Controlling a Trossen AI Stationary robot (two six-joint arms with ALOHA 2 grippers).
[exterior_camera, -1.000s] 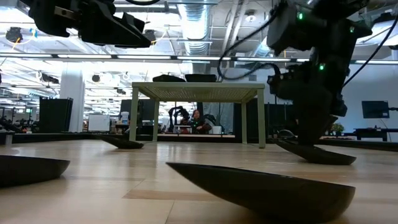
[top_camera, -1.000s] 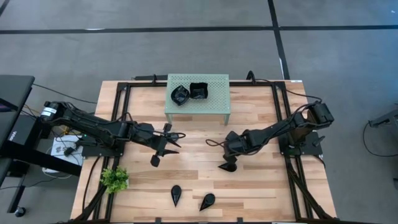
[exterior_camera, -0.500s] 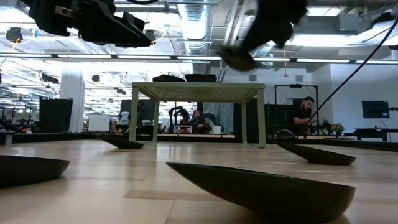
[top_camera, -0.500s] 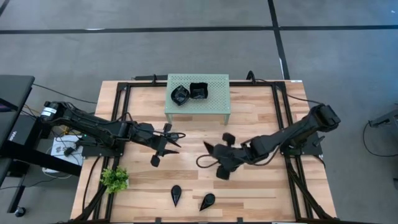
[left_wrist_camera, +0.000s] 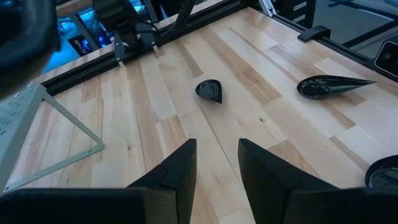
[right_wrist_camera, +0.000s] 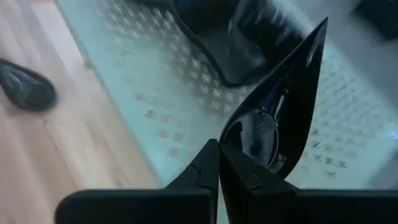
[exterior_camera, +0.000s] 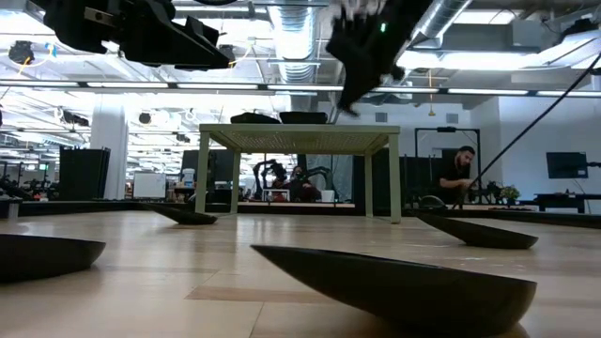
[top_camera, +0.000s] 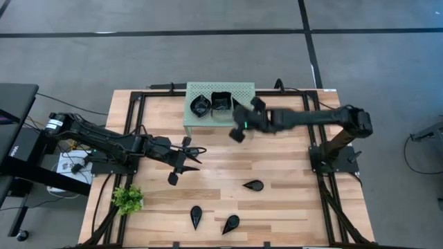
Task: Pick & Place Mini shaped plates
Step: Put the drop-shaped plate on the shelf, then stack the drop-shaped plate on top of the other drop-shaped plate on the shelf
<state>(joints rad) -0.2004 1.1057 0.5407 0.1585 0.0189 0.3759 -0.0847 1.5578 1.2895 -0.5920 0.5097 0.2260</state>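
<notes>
My right gripper (top_camera: 241,127) is shut on a glossy black pointed plate (right_wrist_camera: 273,118) and hangs over the near right part of the mint-green perforated rack (top_camera: 239,93). Two black plates (top_camera: 210,104) lie on the rack's top. Several more black plates lie flat on the wooden table: one teardrop (top_camera: 253,185) at the centre, two (top_camera: 213,220) near the front edge, and one (top_camera: 173,178) beside my left gripper. My left gripper (top_camera: 188,158) is open and empty above the table's left half, as the left wrist view (left_wrist_camera: 217,163) also shows. My right gripper pinches the plate's wide end (right_wrist_camera: 239,144) between its two fingers. The plate runs on from the fingers, its pointed tip (right_wrist_camera: 322,26) farthest from them. It is lifted clear, above the rack's top.
A small green plant (top_camera: 127,199) stands near the table's front left corner. Black frame rails (top_camera: 138,111) run along the table's left and right sides. People show in the room beyond the table in the low view (exterior_camera: 460,174).
My right gripper has risen from the table's centre and swung toward the far edge to the rack, carrying the pointed plate clear of the table. A teardrop plate stays on the table where the gripper was.
</notes>
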